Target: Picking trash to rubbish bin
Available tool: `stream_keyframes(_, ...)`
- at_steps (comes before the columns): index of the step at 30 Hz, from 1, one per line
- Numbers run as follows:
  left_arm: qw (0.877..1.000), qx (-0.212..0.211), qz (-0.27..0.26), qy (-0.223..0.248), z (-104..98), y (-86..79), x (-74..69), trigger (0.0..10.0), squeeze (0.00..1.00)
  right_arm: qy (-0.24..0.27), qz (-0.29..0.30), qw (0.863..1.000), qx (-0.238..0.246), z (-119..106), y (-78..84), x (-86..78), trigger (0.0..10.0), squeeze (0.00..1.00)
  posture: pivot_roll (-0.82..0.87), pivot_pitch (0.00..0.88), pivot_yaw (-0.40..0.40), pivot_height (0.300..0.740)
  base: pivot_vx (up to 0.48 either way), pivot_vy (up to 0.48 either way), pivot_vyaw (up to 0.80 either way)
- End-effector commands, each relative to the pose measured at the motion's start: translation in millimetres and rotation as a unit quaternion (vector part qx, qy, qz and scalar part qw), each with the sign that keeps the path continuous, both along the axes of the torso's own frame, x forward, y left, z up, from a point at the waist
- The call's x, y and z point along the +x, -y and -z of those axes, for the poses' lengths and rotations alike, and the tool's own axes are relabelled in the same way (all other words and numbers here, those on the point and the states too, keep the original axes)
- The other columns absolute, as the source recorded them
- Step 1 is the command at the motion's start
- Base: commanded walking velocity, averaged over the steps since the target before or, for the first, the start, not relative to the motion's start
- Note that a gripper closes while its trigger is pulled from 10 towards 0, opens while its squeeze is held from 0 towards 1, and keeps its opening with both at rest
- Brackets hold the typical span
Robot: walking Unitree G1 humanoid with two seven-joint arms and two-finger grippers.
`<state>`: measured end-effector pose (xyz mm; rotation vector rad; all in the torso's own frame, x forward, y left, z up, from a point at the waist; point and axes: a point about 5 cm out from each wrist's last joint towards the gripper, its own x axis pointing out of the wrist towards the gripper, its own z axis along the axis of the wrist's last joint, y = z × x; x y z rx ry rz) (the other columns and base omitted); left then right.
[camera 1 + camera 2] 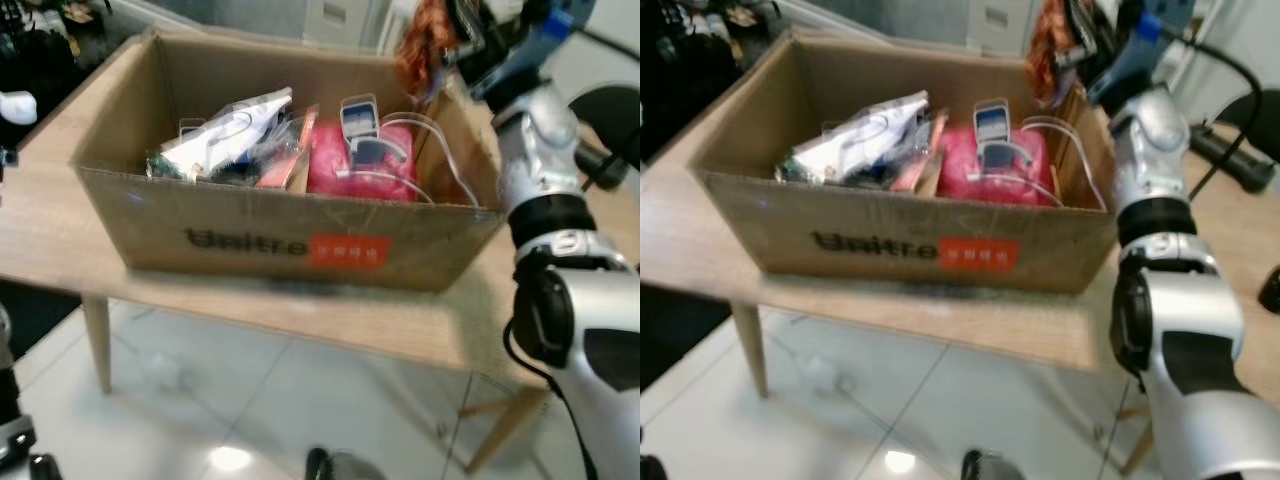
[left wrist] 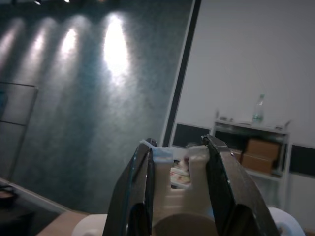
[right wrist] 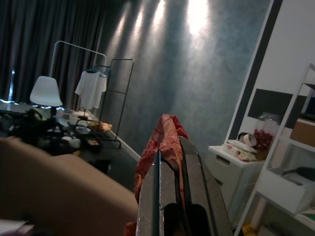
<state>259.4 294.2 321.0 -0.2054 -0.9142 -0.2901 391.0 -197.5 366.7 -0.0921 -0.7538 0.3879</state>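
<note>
Right gripper (image 3: 170, 196) fingers pinch orange wrapper (image 3: 165, 142), hanging lengthwise over box (image 1: 290, 240)

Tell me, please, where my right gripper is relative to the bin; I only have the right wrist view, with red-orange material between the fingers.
Observer: The right gripper is raised above the far right corner of the cardboard box, holding an orange wrapper.
Operator: Thank you. Is the box already holding anything?
Observer: Yes, a pink bag, a silvery white packet and clear plastic packaging lie inside.
Operator: What does the box stand on?
Observer: On a wooden table with pale legs, over a tiled floor.
</note>
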Motion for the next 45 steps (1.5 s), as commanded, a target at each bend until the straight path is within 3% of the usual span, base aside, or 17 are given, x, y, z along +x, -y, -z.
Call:
stream_keyframes(1,1.000,0.009,0.025,0.011,-10,4.4,-6.5,10.0,0.00,-0.016,-0.030,0.999,0.001,7,-2.5,1.3,10.0,0.00,0.20,0.095,-0.096,0.740,0.000,0.000,0.00)
stream_keyframes(3,0.994,0.037,0.098,0.019,-17,24.0,-14.0,10.0,0.00,-0.020,-0.107,0.994,-0.010,10,-5.1,-3.0,10.0,0.00,0.20,0.094,-0.097,0.740,0.000,0.000,0.00)
stream_keyframes(5,0.985,0.079,0.149,0.013,-16,40.2,-20.3,10.0,0.00,-0.012,-0.167,0.986,-0.028,10,4.1,-11.8,10.0,0.00,0.20,0.099,-0.093,0.740,0.000,0.000,0.00)
stream_keyframes(8,0.982,0.094,0.165,0.008,-16,44.5,-21.4,10.0,0.00,-0.010,-0.180,0.983,-0.036,9,9.9,-15.4,10.0,0.00,0.20,0.099,-0.093,0.740,0.000,0.000,0.00)
stream_keyframes(11,0.966,0.146,0.215,-0.005,-12,57.0,-26.9,10.0,0.00,-0.015,-0.216,0.973,-0.086,12,21.6,-26.5,10.0,0.00,0.19,0.107,-0.089,0.740,0.000,0.000,0.00)
stream_keyframes(12,0.966,0.146,0.215,-0.005,-12,57.0,-26.9,10.0,0.00,-0.015,-0.216,0.973,-0.086,12,21.6,-26.5,10.0,0.00,0.19,0.107,-0.089,0.740,0.000,0.000,0.00)
stream_keyframes(15,0.914,0.252,0.316,-0.045,5,89.1,-33.5,10.0,0.00,-0.040,-0.271,0.944,-0.182,27,31.5,-46.0,10.0,0.00,0.18,0.111,-0.081,0.740,0.000,0.000,0.00)
stream_keyframes(17,0.914,0.252,0.316,-0.045,5,89.1,-33.5,10.0,0.00,-0.040,-0.271,0.944,-0.182,27,31.5,-46.0,10.0,0.00,0.18,0.111,-0.081,0.740,0.000,0.000,0.00)
stream_keyframes(19,0.895,0.270,0.350,-0.055,9,104.1,-32.1,10.0,0.00,-0.053,-0.287,0.935,-0.200,32,36.8,-52.4,10.0,0.00,0.18,0.111,-0.081,0.740,0.000,0.000,0.00)
stream_keyframes(24,0.878,0.281,0.382,-0.067,11,128.9,-24.1,10.0,0.00,-0.069,-0.291,0.931,-0.210,37,44.5,-57.1,10.0,0.00,0.18,0.113,-0.069,0.740,0.000,0.000,0.00)
stream_keyframes(31,0.878,0.288,0.376,-0.073,12,142.2,-15.4,10.0,0.00,-0.069,-0.262,0.941,-0.202,36,47.3,-54.1,10.0,0.00,0.17,0.113,-0.065,0.740,0.000,0.000,0.00)
stream_keyframes(33,0.900,0.271,0.336,-0.061,1,151.2,-1.3,10.0,0.00,-0.065,-0.216,0.959,-0.174,31,49.3,-48.3,10.0,0.00,0.16,0.112,-0.065,0.740,0.000,0.000,0.00)
stream_keyframes(34,0.900,0.271,0.336,-0.061,1,151.2,-1.3,10.0,0.00,-0.065,-0.216,0.959,-0.174,31,49.3,-48.3,10.0,0.00,0.16,0.112,-0.065,0.740,0.000,0.000,0.00)
stream_keyframes(37,0.926,0.254,0.272,-0.058,-7,155.4,17.4,10.0,0.00,-0.064,-0.178,0.973,-0.135,30,47.3,-41.9,10.0,0.00,0.15,0.105,-0.059,0.740,0.000,0.000,0.00)
stream_keyframes(40,0.931,0.251,0.258,-0.060,-8,155.8,21.6,10.0,0.00,-0.063,-0.174,0.975,-0.127,30,45.9,-40.4,10.0,0.00,0.15,0.105,-0.059,0.740,0.000,0.000,0.00)
stream_keyframes(42,0.939,0.252,0.220,-0.078,-5,158.9,34.5,10.0,0.00,-0.068,-0.169,0.978,-0.104,35,40.3,-36.1,10.0,0.00,0.14,0.087,-0.050,0.740,0.000,0.000,0.00)
stream_keyframes(45,0.936,0.265,0.216,-0.085,-1,163.8,38.2,10.0,0.00,-0.070,-0.170,0.979,-0.092,36,38.0,-34.7,10.0,0.01,0.13,0.082,-0.046,0.740,0.000,0.000,0.00)
